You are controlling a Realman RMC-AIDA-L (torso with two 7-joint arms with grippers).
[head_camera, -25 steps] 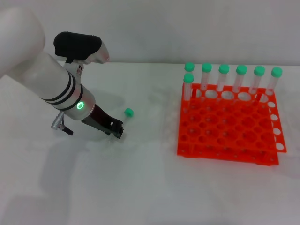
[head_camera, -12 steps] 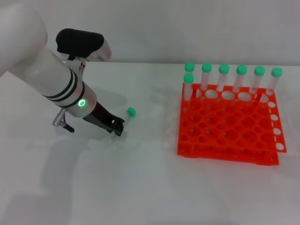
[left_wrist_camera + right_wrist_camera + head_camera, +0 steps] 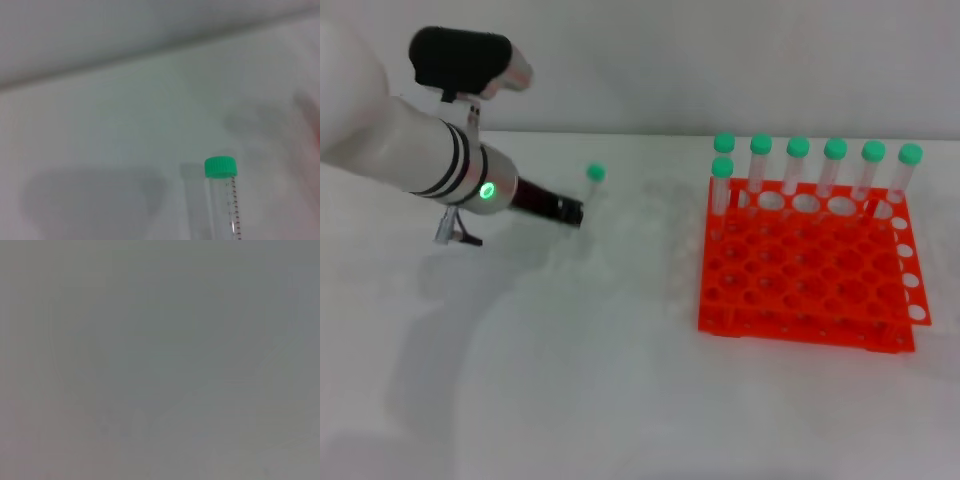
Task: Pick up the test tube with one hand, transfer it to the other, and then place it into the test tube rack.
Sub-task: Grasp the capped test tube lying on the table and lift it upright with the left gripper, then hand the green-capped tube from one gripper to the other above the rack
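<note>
Lifted off the table since a moment ago, the left claw (image 3: 572, 212) grips the test tube (image 3: 591, 184) by its clear end

I see a plain white bench (image 3: 620, 400) spread across the whole head view, with a pale wall (image 3: 720, 60) rising behind its far edge. Seven other green-capped tubes (image 3: 798, 170) stand upright toward the right side, six in a line along the back and one just in front of the leftmost. Soft grey shadows lie on the bench at left.
</note>
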